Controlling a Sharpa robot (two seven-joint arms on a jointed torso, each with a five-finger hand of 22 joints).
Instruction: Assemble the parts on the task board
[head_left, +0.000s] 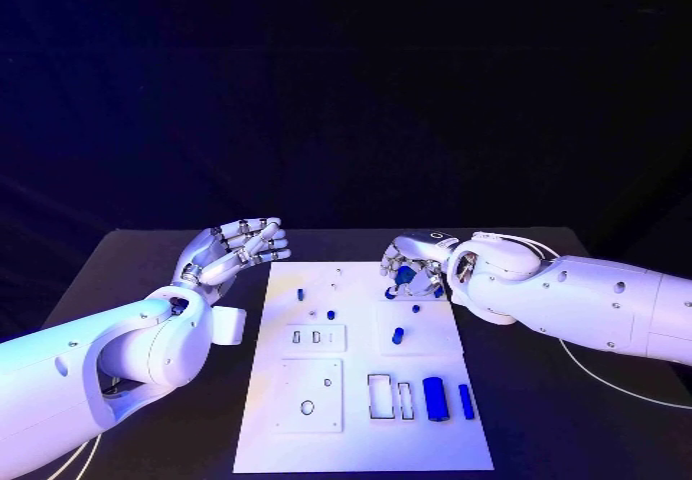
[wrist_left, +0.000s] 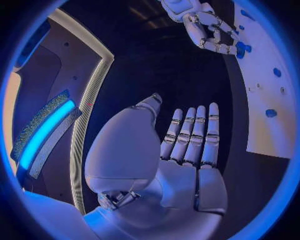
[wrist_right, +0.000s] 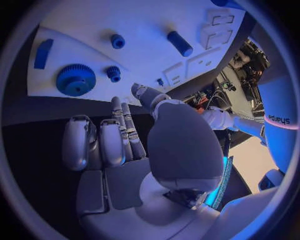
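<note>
Long white rectangular task board (head_left: 361, 440) runs lengthwise away from the robot; left hand (head_left: 231, 255) spread beside it, right hand (head_left: 414, 272) curled above a blue gear (wrist_right: 75, 79), whether it holds anything, I cannot tell.

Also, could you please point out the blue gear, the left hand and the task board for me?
blue gear (wrist_right: 75, 79), right wrist view, on its toothed face.
left hand (head_left: 231, 252), head view, middle of the hand.
task board (head_left: 361, 440), head view, bare near end.
</note>
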